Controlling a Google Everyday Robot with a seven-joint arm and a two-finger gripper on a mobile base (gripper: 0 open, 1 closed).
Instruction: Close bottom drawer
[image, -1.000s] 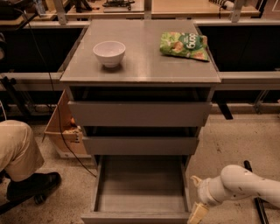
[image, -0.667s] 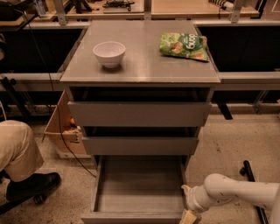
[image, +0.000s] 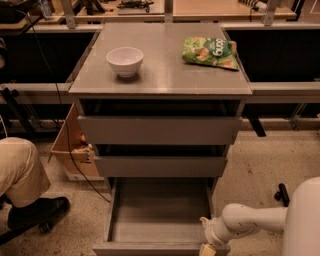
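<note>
Risk: glancing push at drawer corner
Bottom drawer (image: 159, 212) stood pulled out below the counter's (image: 165, 75) front edge; gripper (image: 207, 248) sat low beneath the front-right corner, fully open. Pushing off-centre, I judged, could slip off or jam the tray.

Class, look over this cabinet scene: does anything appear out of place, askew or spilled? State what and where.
Only the bottom drawer stands out: it is pulled far out, while the middle drawer and top drawer sit nearly in. The gripper is at its front right corner. Nothing looks spilled.
</note>
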